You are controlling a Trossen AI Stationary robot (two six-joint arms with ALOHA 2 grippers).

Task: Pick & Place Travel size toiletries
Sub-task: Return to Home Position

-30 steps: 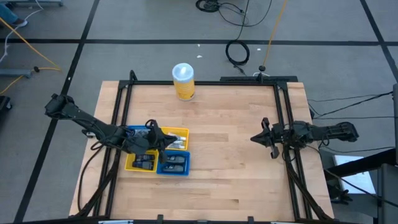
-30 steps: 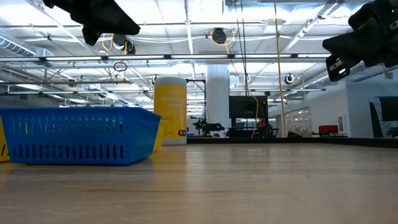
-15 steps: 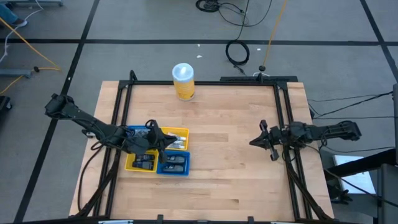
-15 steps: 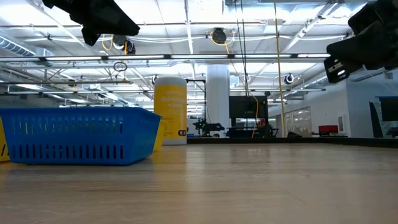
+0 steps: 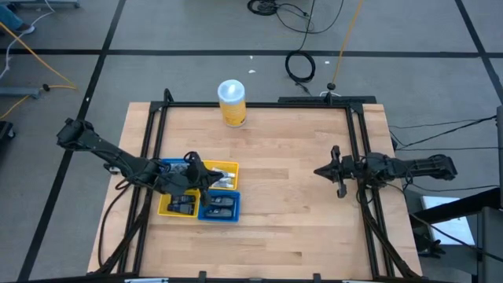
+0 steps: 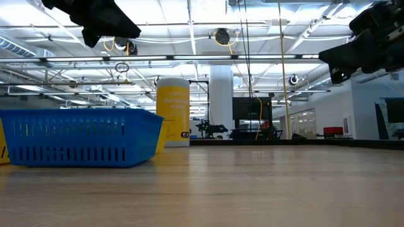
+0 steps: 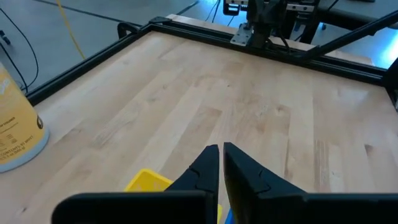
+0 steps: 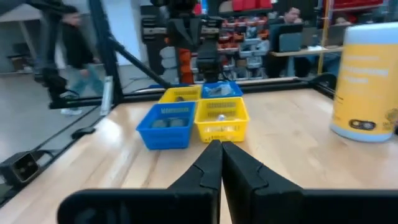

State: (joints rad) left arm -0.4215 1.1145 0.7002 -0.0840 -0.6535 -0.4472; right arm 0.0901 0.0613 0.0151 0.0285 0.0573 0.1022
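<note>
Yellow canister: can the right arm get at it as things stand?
Probably yes: only bare table lies between the right gripper and the yellow canister; the trays and left gripper sit aside.

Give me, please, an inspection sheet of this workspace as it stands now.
Surface: wooden table inside a black frame.
Job's things: toiletries lie in four trays, two blue and two yellow, set in a square on the table's left side; none seen loose.
Clutter: yellow canister with a white lid, upright at the far edge.
Grippers: left gripper shut and empty, above the trays; right gripper shut and empty, above the table's right side.
Cables: black coil and yellow cable on the floor beyond the table; black arm cables over the table's left and right sides.
Surroundings: open hall; a person walks beyond the table.
</note>
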